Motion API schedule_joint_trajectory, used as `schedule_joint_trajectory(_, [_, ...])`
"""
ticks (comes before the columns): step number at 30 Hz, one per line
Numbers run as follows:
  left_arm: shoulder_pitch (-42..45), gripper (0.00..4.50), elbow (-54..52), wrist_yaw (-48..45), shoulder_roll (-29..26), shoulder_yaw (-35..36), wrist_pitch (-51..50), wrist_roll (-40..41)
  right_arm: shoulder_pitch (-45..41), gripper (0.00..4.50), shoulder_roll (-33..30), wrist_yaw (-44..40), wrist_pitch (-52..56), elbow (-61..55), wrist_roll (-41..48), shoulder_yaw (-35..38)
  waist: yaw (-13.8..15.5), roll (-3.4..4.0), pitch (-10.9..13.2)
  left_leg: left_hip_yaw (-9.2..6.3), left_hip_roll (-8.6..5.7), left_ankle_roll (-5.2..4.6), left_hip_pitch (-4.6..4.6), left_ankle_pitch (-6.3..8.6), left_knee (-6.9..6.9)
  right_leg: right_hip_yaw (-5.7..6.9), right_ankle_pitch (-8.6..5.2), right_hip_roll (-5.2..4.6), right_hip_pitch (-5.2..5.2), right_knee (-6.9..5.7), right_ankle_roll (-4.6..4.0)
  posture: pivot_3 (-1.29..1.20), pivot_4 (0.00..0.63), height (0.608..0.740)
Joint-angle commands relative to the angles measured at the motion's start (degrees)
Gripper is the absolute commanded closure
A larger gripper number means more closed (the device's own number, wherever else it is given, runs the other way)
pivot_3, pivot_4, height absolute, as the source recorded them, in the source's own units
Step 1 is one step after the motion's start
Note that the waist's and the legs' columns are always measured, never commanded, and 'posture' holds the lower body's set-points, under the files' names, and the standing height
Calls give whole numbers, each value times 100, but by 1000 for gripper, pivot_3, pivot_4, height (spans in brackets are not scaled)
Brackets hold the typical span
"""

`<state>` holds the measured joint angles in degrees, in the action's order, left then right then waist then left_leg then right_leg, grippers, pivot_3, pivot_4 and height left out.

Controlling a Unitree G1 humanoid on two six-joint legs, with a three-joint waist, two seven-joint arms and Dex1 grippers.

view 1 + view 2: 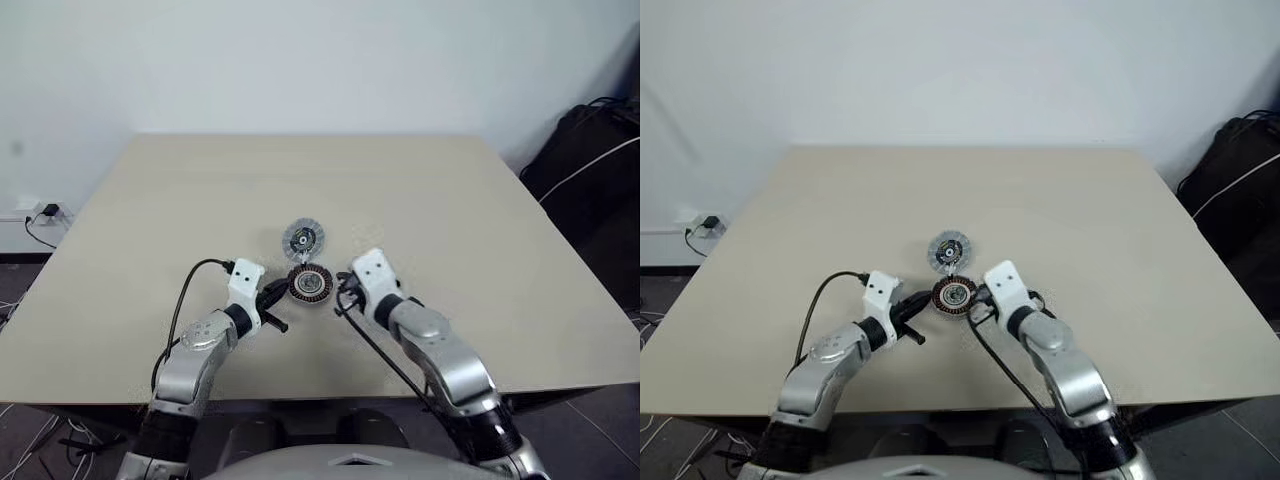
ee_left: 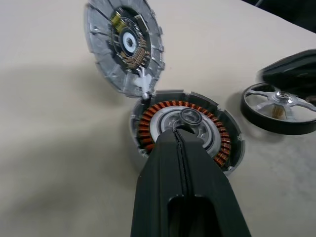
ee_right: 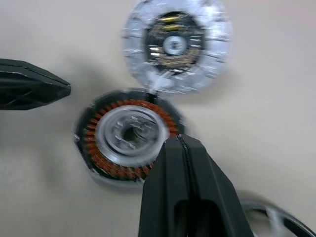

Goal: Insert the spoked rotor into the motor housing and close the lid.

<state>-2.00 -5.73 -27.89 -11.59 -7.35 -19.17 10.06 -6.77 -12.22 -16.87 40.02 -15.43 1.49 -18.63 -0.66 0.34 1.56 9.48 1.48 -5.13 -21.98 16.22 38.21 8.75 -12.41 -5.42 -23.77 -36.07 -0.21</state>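
Note:
The motor housing (image 1: 311, 284) lies in the middle of the table, its copper windings (image 2: 148, 129) ringing a pale hub. Touching its far edge, the lid (image 1: 303, 238) stands tilted open with its dark inner face up. The spoked rotor (image 2: 279, 106) rests on the table beside the housing, close under my right gripper. My left gripper (image 2: 178, 133) is shut and empty, its tip just off the housing's left rim. My right gripper (image 3: 180, 140) is also shut and empty, its tip at the housing's rim on the other side.
The beige table (image 1: 450, 200) is bare around the parts. A black bag (image 1: 590, 160) with cables sits on the floor off the table's right edge. A wall socket (image 1: 45, 211) with a plug is at the left.

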Motion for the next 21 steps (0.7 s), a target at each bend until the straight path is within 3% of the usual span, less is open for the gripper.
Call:
schedule_joint_trajectory(1, [-232, 4500, -387, -41, -83, -46, 622, -100, -446, 4450, 98, 149, 191, 389, -266, -136, 6, 0, 0, 0, 0, 0, 0, 0, -1, 0, 0, 0, -1, 0, -2, 0, 0, 740])
schedule_joint_trajectory(9, [-721, 4500, -610, 13, -74, -83, 844, -35, -1086, 4450, 305, 264, 68, 1464, -582, -259, -41, 2, 0, 6, 0, 4, -3, -2, -3, 0, 0, -1, -6, -2, -1, 0, 0, 740])
schedule_joint_trajectory(21, [-909, 4500, -637, 87, 14, -89, 878, -10, -1250, 4450, 535, 199, -145, 1907, -695, -301, -89, 5, 0, 8, 1, 11, -2, -6, -6, 0, -1, 2, -8, -8, -1, 0, 0, 740])
